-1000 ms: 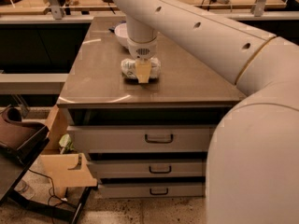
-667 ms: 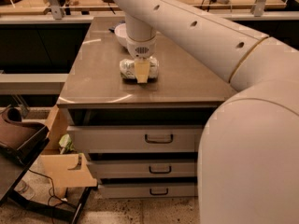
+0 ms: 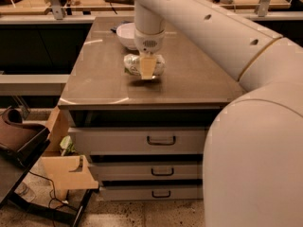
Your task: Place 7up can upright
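The 7up can [image 3: 132,64], whitish-silver with green markings, lies on its side in my gripper [image 3: 147,66], with its long axis running left to right. The gripper comes straight down from the white arm, and its tan finger [image 3: 147,68] crosses the front of the can. The gripper is shut on the can and holds it just over the brown table top [image 3: 189,86], near the middle. A small shadow lies under the can. The can's middle is partly hidden behind the finger.
A white round bowl [image 3: 124,34] stands just behind the can, partly hidden by the arm. The table's front edge has three drawers [image 3: 161,141] below it. A tan wooden piece [image 3: 66,171] sits on the floor at the left, and a brown object sits on a black stand there.
The gripper and the can have risen slightly off the table top; the can still lies sideways in the grip.
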Controlling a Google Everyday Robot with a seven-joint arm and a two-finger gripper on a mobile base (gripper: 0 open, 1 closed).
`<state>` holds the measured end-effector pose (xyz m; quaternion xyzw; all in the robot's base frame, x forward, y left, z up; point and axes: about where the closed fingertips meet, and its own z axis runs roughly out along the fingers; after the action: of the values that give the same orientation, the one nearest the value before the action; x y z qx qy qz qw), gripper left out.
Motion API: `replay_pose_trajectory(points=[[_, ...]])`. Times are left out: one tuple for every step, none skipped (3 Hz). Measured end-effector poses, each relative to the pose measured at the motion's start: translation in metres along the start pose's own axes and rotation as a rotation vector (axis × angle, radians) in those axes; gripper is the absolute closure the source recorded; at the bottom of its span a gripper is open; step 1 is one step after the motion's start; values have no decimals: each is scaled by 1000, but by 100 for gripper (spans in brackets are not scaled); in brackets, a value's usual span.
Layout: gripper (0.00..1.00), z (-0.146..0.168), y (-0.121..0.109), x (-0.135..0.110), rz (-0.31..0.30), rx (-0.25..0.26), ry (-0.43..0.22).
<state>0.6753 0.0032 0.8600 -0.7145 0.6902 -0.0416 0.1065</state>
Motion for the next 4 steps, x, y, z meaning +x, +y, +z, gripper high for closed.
replay_pose_trajectory(points=[[100, -32, -3, 31, 34, -52, -136], [100, -63, -12, 51, 79, -42, -307], [100, -75, -21, 69, 175, -32, -481], [100, -91, -22, 86, 295, 10, -603]])
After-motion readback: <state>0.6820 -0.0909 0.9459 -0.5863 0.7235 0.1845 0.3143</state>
